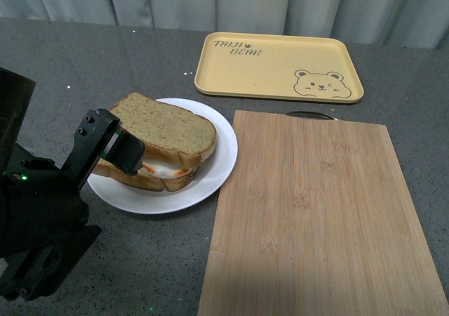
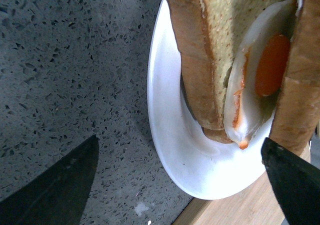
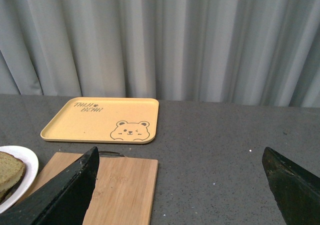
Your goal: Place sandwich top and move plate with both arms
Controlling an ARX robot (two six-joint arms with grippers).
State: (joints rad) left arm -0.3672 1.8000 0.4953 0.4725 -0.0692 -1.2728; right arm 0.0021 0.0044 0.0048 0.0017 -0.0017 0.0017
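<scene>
My left tool (image 2: 179,142) stands wide open at the left side of the plate (image 1: 210,172), holding nothing; the sandwich top (image 1: 165,126) lies on the egg slice (image 2: 197,60), roughly squared over it, on that plate on the tabletop (image 1: 105,56). I judge the placing done and the plate move next; the left arm is plainly the nearer, with the plate's left rim just ahead of its fingers. My right tool (image 3: 180,152) is also wide and empty, well apart to the right; it looks across the cutting board (image 1: 316,211). The plate's right rim sits at the board's left edge, touching or overlapping, I cannot tell; that is the side the right arm must reach.
</scene>
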